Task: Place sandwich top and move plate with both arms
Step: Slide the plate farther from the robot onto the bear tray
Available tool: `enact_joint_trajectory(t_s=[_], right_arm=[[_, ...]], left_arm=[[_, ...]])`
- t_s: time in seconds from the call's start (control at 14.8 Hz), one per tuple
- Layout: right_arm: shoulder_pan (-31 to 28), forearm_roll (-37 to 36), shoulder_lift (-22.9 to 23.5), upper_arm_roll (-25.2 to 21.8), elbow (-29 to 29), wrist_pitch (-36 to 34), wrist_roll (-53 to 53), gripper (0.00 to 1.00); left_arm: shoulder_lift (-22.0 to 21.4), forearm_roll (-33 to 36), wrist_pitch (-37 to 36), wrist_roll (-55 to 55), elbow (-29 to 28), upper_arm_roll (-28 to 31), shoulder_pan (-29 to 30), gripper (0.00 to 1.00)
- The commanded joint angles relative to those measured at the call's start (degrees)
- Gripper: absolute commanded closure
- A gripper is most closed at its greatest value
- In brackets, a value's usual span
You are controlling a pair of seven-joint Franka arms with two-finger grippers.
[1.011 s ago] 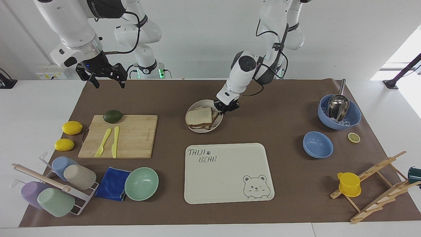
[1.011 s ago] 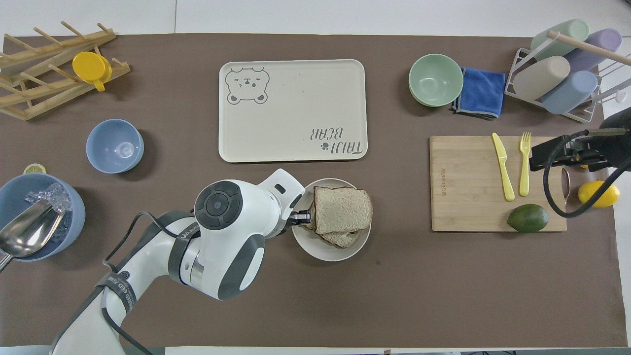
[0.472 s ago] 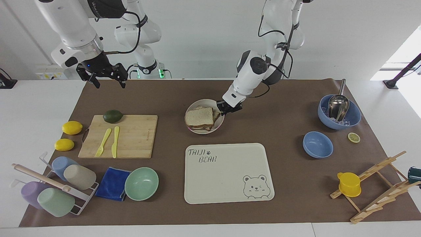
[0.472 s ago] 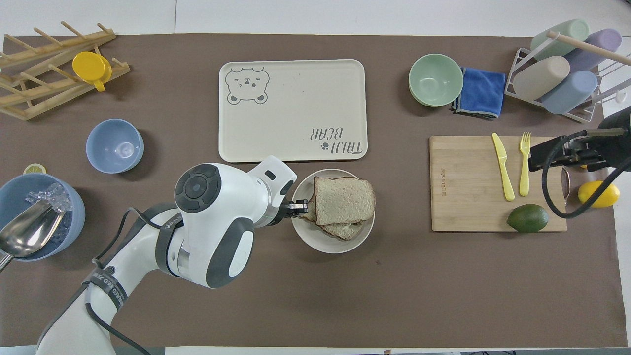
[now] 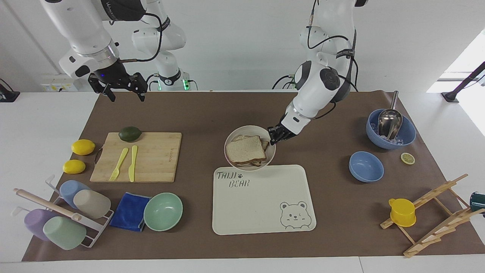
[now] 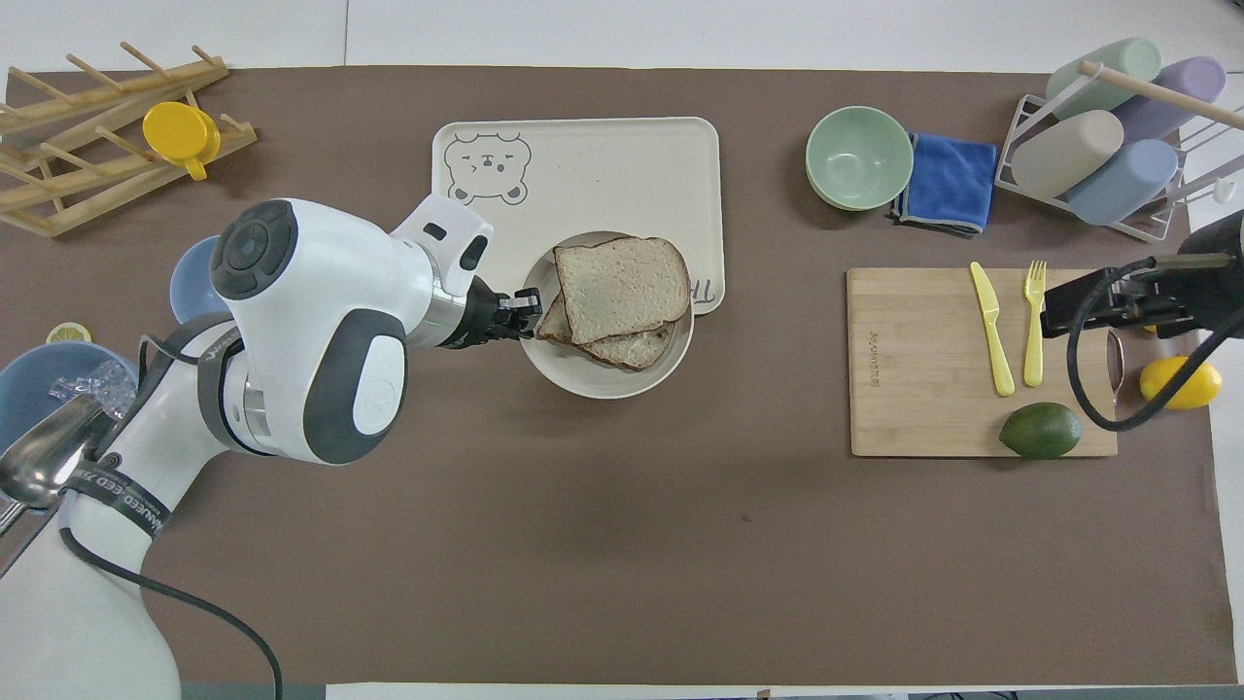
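The facing view shows the plate (image 5: 250, 131) lifted off the brown mat (image 5: 333, 98), its rim pinched in the closed fingers of the left gripper (image 5: 273, 137) and its lower edge overlapping the robot-side edge of the cream tray (image 5: 265, 212); the overhead view instead makes the plate (image 6: 603, 374) look as though it lay partly on the tray (image 6: 583, 175), hiding the printed lettering. The sandwich top (image 5: 244, 149) lies flat on the stacked slices in the plate, slightly askew over the bread below, which the overhead view (image 6: 622, 288) shows more clearly. The right gripper (image 5: 120, 90) hangs raised over the mat's edge at the right arm's end, fingers spread wide and holding nothing, the arm waiting; the overhead view catches only part of it (image 6: 1118, 303), over the end of the cutting board (image 6: 923, 389). On that board lie a yellow knife (image 6: 991, 329), a yellow fork (image 6: 1034, 321) and an avocado (image 6: 1040, 430). The mat covers most of a white table (image 5: 38, 121), with a plain white wall (image 5: 235, 45) seen only in the facing view, and bright daylight entering at the left arm's end.
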Motion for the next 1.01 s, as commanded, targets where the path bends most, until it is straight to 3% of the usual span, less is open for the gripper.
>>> enact_joint_trajectory(t_s=[0.0, 0.4, 0.67, 0.94], right_arm=[[-0.37, 0.60, -0.30, 0.29, -0.15, -0.68, -1.19, 0.00], [-0.37, 0.60, -0.30, 0.29, -0.15, -0.68, -1.19, 0.00], [-0.37, 0.60, -0.30, 0.29, -0.15, -0.68, -1.19, 0.00], [-0.28, 0.60, -0.30, 0.38, -0.15, -0.68, -1.19, 0.00]], left_arm=[[7.85, -1.69, -2.88, 1.06, 10.04, -0.23, 2.70, 1.00], [18.85, -1.78, -1.05, 1.06, 19.02, -0.23, 5.35, 1.00], [19.74, -1.60, 4.93, 1.15, 17.28, -0.14, 5.00, 1.00], [19.56, -0.99, 5.55, 1.59, 15.95, -0.05, 4.73, 1.00]])
